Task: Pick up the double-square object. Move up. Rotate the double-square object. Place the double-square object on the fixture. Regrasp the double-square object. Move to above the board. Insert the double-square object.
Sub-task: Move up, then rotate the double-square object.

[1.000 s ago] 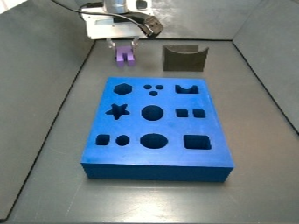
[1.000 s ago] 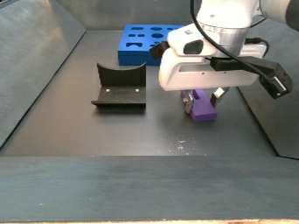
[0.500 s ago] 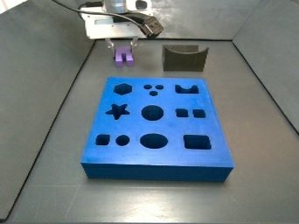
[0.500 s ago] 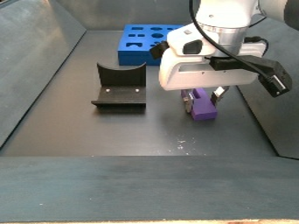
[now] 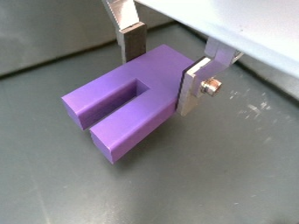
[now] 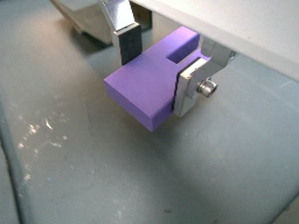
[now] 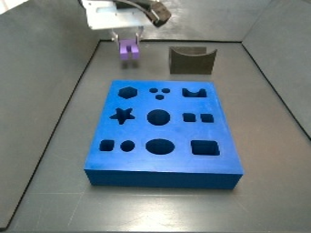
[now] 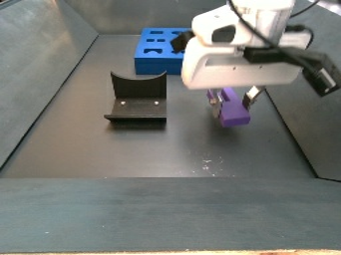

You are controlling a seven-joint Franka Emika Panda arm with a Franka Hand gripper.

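One double-square object (image 5: 122, 109) (raised off the floor) in gripper (image 5: 163, 63).

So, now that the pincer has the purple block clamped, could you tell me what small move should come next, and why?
Probably a little more straight lift before turning it. The pincer is shut on the purple block, which in a side view hangs just above the floor, so rotating now might scrape it. The holder stands apart to one side, empty.
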